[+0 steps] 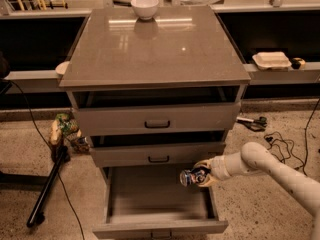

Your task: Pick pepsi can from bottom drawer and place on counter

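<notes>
The bottom drawer [150, 204] is pulled wide open; its flat grey floor shows nothing lying on it. My gripper [202, 175] reaches in from the right on a white arm and is shut on the pepsi can [190, 176], a small dark-blue can held sideways above the right part of the drawer, near its right wall. The counter [155, 46] is the glossy grey-brown slab on top of the drawer unit, well above the gripper.
A white bowl [145, 6] stands at the counter's far edge. Two upper drawers [157, 120] are slightly open above the gripper. Cables [280, 144] lie on the floor at right; a black stand leg [47, 189] and a bag lie at left. A pale ledge [280, 74] holds a white tray.
</notes>
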Robot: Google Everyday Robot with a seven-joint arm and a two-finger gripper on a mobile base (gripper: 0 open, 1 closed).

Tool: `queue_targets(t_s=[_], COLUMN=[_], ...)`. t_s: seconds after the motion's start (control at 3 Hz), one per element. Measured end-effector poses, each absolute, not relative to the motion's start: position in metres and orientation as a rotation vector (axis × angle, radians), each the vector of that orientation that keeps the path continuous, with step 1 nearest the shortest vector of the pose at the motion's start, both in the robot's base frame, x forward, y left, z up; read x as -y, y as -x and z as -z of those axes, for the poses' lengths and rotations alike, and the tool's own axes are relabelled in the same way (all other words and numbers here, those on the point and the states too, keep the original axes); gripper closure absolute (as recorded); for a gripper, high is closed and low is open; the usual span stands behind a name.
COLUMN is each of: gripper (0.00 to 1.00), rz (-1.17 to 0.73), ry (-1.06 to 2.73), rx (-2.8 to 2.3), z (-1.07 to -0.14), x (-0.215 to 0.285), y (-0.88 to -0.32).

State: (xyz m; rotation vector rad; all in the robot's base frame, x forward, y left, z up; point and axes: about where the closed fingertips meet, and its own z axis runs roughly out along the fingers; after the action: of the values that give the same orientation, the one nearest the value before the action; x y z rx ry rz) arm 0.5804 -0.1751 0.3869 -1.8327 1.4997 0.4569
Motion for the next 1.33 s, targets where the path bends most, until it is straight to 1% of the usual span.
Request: queue_targets(t_s=[0.33, 0.67, 1.0, 1.33], gripper=[1.0, 1.0, 1.0, 1.0], rz=[-0.495, -0.505, -0.489, -0.478], ry=[1.89, 1.888, 1.918, 1.997], rx=[-1.463, -1.465, -1.485, -1.489], z=[-0.399, -0.395, -0.419, -0.474], x=[0.156, 0.155, 0.154, 0.15], y=[-0.552, -0.55, -0.553, -0.543])
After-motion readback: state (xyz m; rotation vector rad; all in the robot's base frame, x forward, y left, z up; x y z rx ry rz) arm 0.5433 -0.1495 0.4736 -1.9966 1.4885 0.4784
